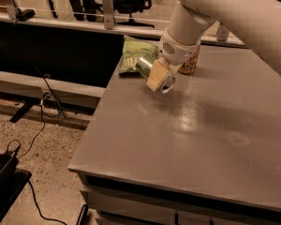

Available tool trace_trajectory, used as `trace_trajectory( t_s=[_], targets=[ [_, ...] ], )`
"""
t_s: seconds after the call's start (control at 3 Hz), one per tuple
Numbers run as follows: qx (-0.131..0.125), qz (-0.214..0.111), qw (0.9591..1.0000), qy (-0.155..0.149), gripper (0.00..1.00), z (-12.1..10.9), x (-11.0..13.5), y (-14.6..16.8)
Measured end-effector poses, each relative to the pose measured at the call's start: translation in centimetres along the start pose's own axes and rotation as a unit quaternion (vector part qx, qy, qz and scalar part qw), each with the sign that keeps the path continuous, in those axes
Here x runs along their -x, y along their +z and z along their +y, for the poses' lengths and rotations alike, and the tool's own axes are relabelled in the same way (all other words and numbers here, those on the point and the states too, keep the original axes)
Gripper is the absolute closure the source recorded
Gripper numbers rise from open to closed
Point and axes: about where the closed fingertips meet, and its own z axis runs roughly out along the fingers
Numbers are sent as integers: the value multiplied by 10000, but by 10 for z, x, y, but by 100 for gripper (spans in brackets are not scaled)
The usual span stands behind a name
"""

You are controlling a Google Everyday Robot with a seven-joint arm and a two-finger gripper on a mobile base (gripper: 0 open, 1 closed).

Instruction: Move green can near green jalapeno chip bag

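In the upper centre of the frame the can (144,65) is being let go by the opening gripper (159,76), tilted low over the table (201,139) just right of the bag (132,53), seemingly so it can be set down close by; an orange can (189,64) stands behind

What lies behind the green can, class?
Behind the green can, being let go by the gripper, lies the green jalapeno chip bag. The arm covers most of a copper-orange can farther back.
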Motion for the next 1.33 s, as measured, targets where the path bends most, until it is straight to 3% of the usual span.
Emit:
trace_trajectory(
  t_s=[0.67,1.0,1.33],
  targets=[
    [71,108,9999,5,15,6,11,22],
    [107,185,9998,-23,0,10,13,33],
    [110,197,9997,-29,0,10,13,35]
  ],
)
